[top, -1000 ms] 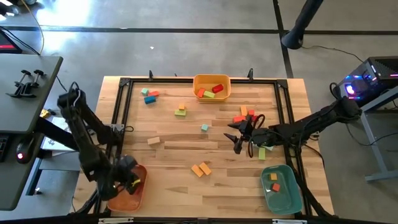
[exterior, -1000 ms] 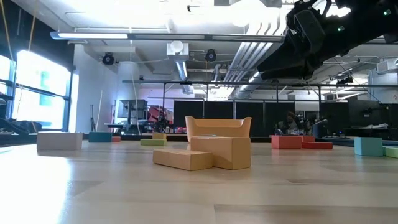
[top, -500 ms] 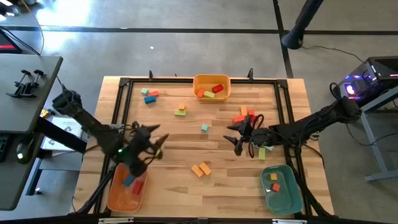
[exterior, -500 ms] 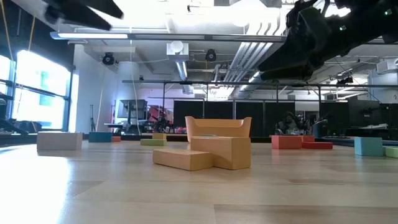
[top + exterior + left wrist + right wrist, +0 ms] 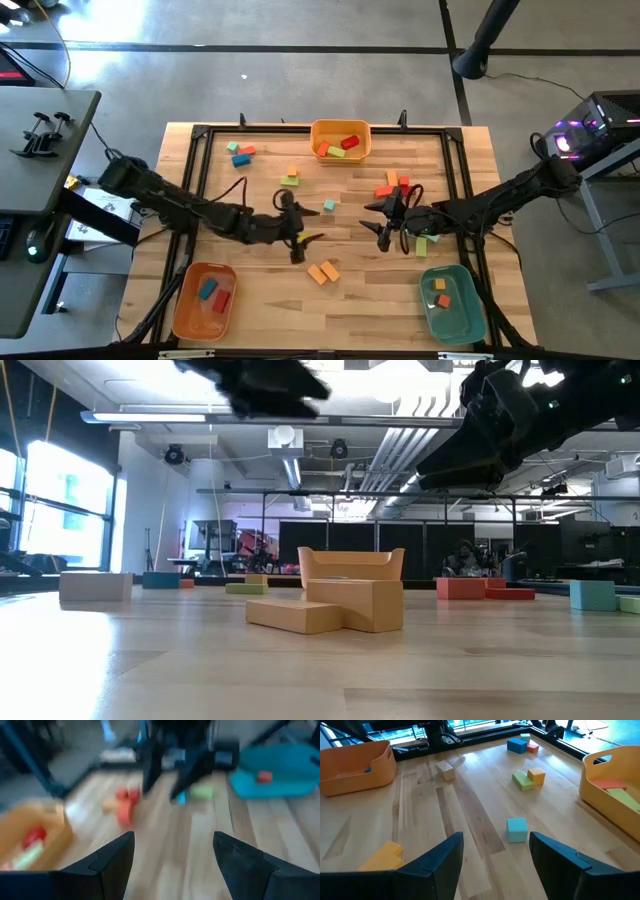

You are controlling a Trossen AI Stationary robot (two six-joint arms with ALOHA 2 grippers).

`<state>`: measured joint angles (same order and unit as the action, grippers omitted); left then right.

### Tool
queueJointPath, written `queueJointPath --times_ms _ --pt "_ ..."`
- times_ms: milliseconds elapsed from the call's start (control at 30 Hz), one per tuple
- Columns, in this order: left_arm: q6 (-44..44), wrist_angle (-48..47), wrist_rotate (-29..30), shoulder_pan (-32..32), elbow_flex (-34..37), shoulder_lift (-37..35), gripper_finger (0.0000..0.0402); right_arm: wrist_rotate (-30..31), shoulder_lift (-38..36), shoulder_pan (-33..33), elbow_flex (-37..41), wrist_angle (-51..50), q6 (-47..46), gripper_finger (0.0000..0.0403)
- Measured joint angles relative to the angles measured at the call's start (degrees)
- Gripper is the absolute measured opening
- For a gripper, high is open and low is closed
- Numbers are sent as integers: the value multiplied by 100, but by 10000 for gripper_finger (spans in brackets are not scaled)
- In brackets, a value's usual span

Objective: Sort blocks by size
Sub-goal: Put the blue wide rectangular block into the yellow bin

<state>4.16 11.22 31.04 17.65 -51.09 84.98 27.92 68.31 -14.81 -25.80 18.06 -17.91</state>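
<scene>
Left gripper (image 5: 301,243), fingers spread and empty, hangs mid-table high up and to one side of two orange blocks (image 5: 322,271). Right gripper (image 5: 380,222) (also spread, empty) waits right of centre, a teal cube on the table between them.

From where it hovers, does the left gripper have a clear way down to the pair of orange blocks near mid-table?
Probably yes. The left gripper is open, empty, and high up to one side of the orange blocks, with bare table around them; the right gripper waits well off to the side.

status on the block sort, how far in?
Early. Some small wooden blocks already sit in the orange bin, teal bin and far orange bin. Nothing in hand: left claw and right claw are open and empty. Loose ones remain, like the orange pair and teal cube.
</scene>
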Motion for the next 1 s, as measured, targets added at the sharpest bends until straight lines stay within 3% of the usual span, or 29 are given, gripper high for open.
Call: queueJointPath --times_ms 67,133,233,367,533,633,800,933,1000 --pt "-236 344 261 -193 -6 58 257 1 0 -27 0 1 -9 224" --pt "-69 -83 398 -526 -138 17 257 0 0 -70 0 -4 -4 224" --pt "592 -1911 371 -1108 -767 -136 257 -2 0 -98 -1 -22 -2 224" --pt "1397 -5131 189 -2016 -2065 -113 257 48 0 -94 0 4 -19 224" --pt "1831 -7580 -888 -3364 -2829 146 250 50 0 -96 -2 11 -161 224" --pt "1891 -8149 -1114 -4158 -2781 309 238 50 0 -99 -2 16 -170 224" --pt "1767 -8128 -917 -5254 -2658 672 214 51 0 -99 -2 2 -157 224" --pt "1627 -8135 -626 -5693 -2656 1012 202 -109 0 -99 -2 0 -159 224" --pt "1431 -8150 -960 -5868 -2658 1199 199 -116 0 -99 -2 -2 -138 224"
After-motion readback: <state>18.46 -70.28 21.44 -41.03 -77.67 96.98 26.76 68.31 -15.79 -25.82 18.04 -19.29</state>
